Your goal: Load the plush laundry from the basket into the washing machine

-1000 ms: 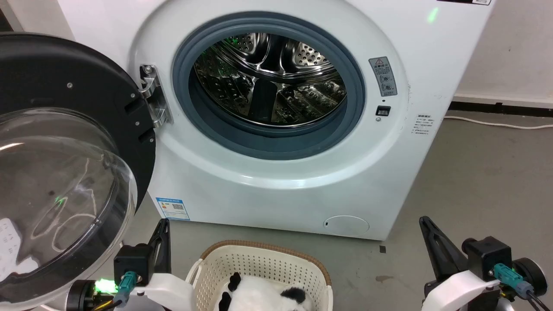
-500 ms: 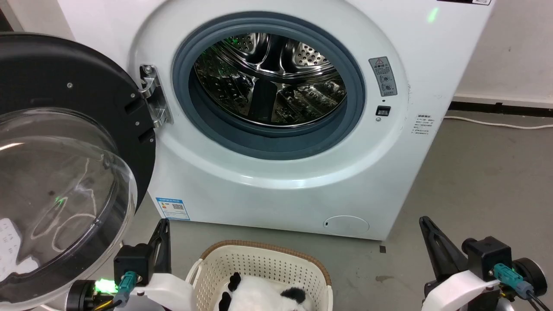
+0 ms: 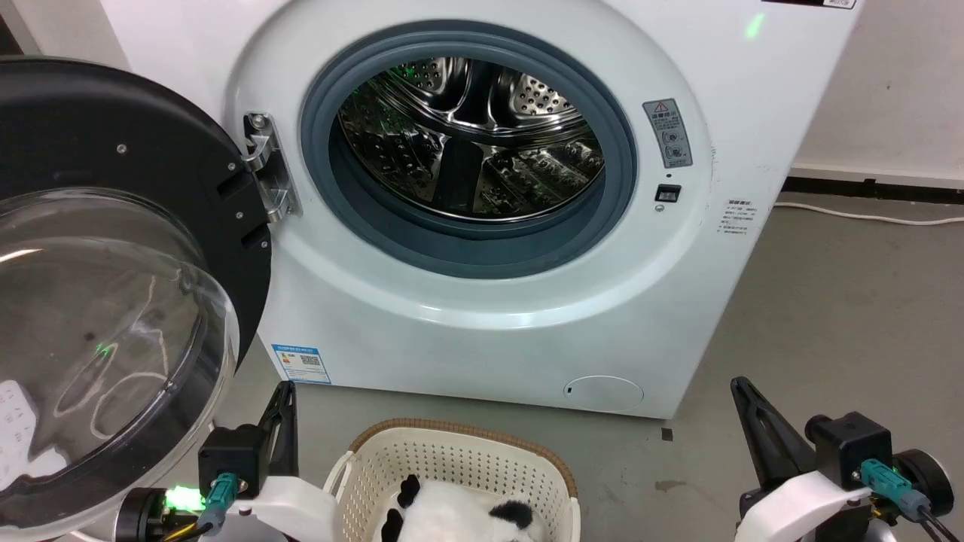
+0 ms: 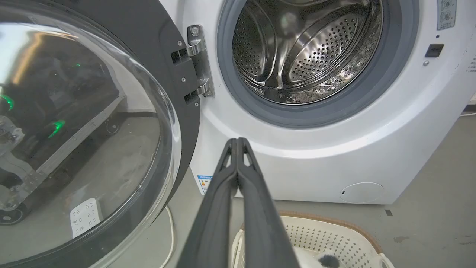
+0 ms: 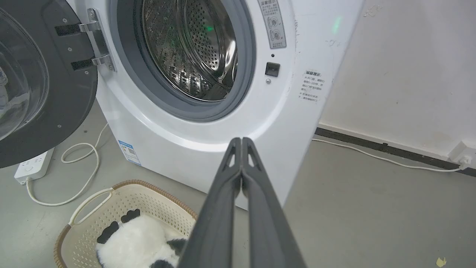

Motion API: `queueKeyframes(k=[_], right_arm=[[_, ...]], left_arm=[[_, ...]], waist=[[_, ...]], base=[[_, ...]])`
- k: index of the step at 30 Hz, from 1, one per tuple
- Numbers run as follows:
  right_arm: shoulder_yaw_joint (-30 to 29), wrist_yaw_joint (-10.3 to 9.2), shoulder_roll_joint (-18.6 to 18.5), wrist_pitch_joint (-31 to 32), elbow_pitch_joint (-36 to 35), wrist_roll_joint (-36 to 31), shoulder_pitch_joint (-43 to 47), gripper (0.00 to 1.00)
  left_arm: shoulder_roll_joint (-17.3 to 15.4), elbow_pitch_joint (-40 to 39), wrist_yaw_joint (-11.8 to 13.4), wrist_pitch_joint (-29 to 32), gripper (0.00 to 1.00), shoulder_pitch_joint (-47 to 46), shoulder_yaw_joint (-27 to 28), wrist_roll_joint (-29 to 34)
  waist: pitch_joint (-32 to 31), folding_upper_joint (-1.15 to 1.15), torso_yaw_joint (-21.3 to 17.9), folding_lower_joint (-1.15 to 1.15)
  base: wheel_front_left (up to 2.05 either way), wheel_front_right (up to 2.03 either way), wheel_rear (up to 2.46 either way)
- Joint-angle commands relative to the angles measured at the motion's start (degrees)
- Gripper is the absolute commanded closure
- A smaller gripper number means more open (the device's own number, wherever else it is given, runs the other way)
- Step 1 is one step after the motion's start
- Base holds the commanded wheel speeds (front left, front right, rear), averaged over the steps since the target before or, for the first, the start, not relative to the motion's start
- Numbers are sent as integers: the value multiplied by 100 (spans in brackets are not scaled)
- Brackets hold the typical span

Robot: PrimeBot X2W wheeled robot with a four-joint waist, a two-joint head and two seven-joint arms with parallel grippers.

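White plush laundry [image 3: 452,519] in basket [image 3: 467,429] | left gripper [image 3: 285,393], right gripper [image 3: 742,390] pinched together beside basket | best: spread first, grab fur deep

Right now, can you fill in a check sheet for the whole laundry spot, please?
Surface: grey floor, a few small stains.
Job's things: plush laundry lies in basket; washing machine door swung open, drum bare.
Clutter: power strip on floor below the door; yellow scrap.
Grippers: left gripper shut, empty; right gripper shut, empty.
Cables: white cable looped by power strip; second cable along the wall.
Surroundings: white wall, black skirting.
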State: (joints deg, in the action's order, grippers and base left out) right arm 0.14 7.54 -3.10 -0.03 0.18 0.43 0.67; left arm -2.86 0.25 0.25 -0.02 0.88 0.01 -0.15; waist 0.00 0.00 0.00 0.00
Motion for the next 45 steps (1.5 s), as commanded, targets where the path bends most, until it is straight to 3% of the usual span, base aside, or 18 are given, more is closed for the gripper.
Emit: queueKeyframes(k=[1, 45], right_arm=[[-14, -5, 23, 3, -18, -43, -67, 100], [-14, -5, 23, 3, -18, -43, -67, 100]], left_arm=[[-1, -25, -25, 2, 100, -88, -1, 15], [-1, -25, -25, 2, 100, -88, -1, 15]], waist=[[0, 0, 0, 0], [0, 0, 0, 0]], base=[[0, 0, 0], [0, 0, 0]])
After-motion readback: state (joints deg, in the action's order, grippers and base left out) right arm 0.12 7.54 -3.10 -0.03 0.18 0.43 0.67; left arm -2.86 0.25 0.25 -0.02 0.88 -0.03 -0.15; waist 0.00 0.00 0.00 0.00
